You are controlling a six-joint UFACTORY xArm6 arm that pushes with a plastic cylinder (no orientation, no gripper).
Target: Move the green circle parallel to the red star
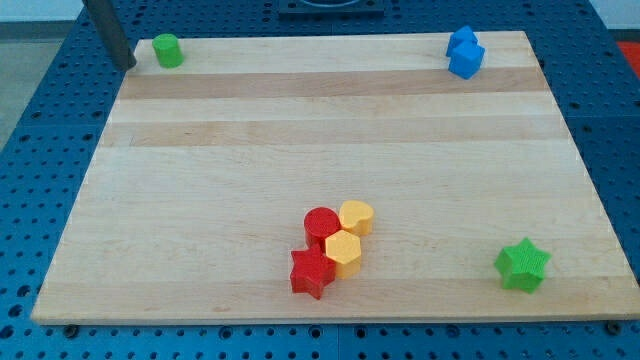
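The green circle (167, 50) stands at the board's top left corner. The red star (311, 271) lies near the view's bottom middle, touching a red circle (321, 224) and a yellow hexagon (343, 250). My tip (127, 63) is at the end of the dark rod, just left of the green circle, a small gap apart, at the board's left edge.
A yellow heart-like block (356, 216) sits right of the red circle. Two blue blocks (465, 53) stand together at the top right. A green star (523, 264) lies at the bottom right. The wooden board (330, 130) rests on a blue perforated table.
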